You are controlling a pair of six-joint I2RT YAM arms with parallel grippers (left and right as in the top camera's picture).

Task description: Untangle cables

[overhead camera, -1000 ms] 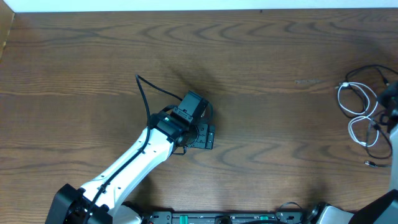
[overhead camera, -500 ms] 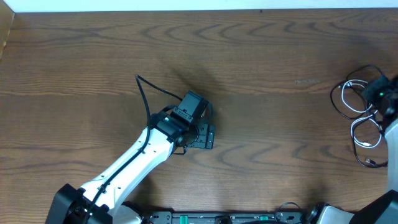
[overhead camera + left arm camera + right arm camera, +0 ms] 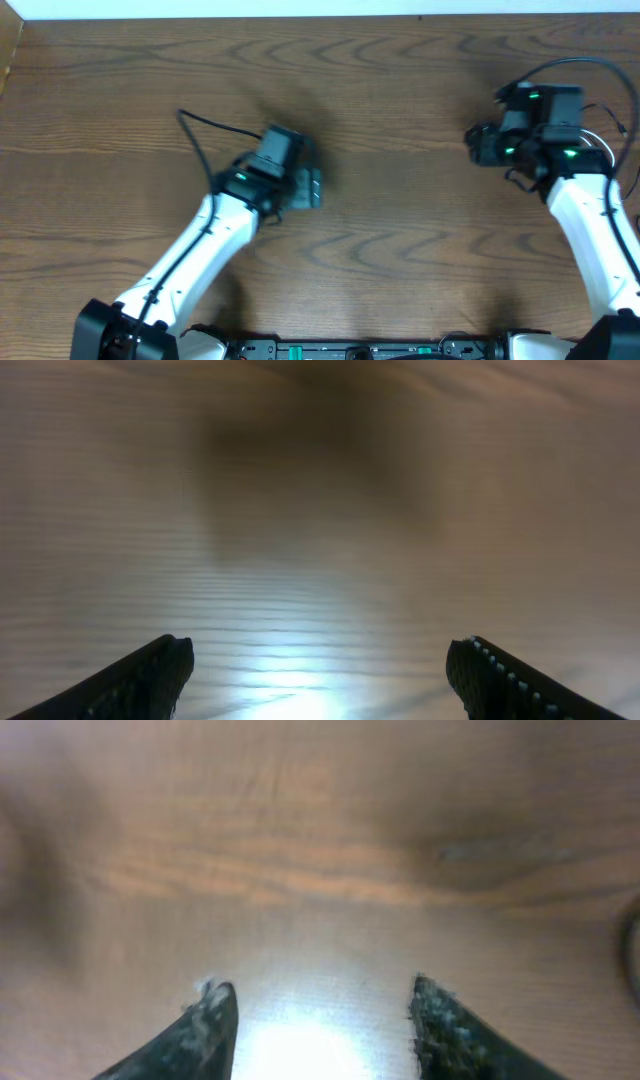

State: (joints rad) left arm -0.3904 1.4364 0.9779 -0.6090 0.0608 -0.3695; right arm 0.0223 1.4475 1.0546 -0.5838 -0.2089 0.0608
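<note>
**Both end effectors open over wood, cables tucked behind the right arm**

So from overhead, the cables are way out at 3 o'clock on the worktop, close to its edge. You only get scraps of them. A couple of white loops peek out just past the wrist of the right arm, and the arm covers most of the bunch. I can't tell if a black cable is mixed in there, it's too small and too hidden. The thick black wire arching over at 2 o'clock runs into the arm's own wrist.

The right end effector hangs at about 2 o'clock from the worktop's middle, pointing toward 9 o'clock. The cables are behind it on its 3 o'clock side, near but not in its grip. In its wrist view the fingers are spread fairly wide, with only blurry wood grain and a bright glare patch between them. There's a dark curve at the 3 o'clock edge of that view, too smeared to name.

The left arm comes up from 7 o'clock. The left end effector sits just to the 9 o'clock side of centre, pointing toward 3 o'clock, well apart from the cables. Its fingers are spread wide over plain wood.
</note>
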